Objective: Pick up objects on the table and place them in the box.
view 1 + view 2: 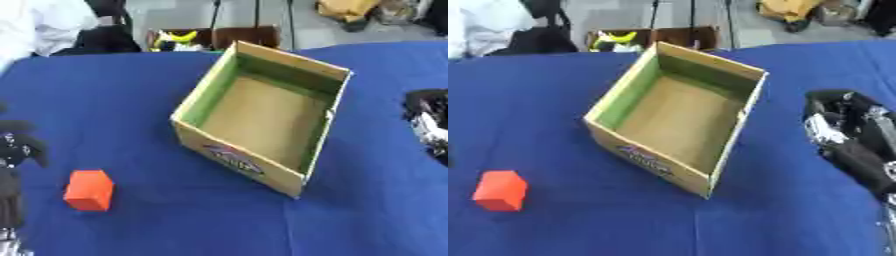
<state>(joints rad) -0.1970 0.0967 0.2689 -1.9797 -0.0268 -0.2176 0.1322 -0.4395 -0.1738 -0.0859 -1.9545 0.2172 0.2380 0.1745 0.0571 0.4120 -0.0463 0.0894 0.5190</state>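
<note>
While my left hand (17,150) hangs at the left edge of the view, I see it only as a dark, blurred shape over the blue tablecloth (114,100), and I cannot tell whether its fingers are apart or together. It touches nothing I can see. Just beside it, toward the middle of the table, an orange block (89,190) sits on the cloth by itself.

My right hand (846,132) comes in from the right edge, black and silver, resting above the cloth; its fingers are also too blurred for me to tell how they are set. It holds nothing I can make out.

Between my two hands stands the cardboard box (241,160), open at the top, turned at an angle, green on its inner left wall, with a printed label on its near side. The block is well apart from the box, to its lower left.
</note>
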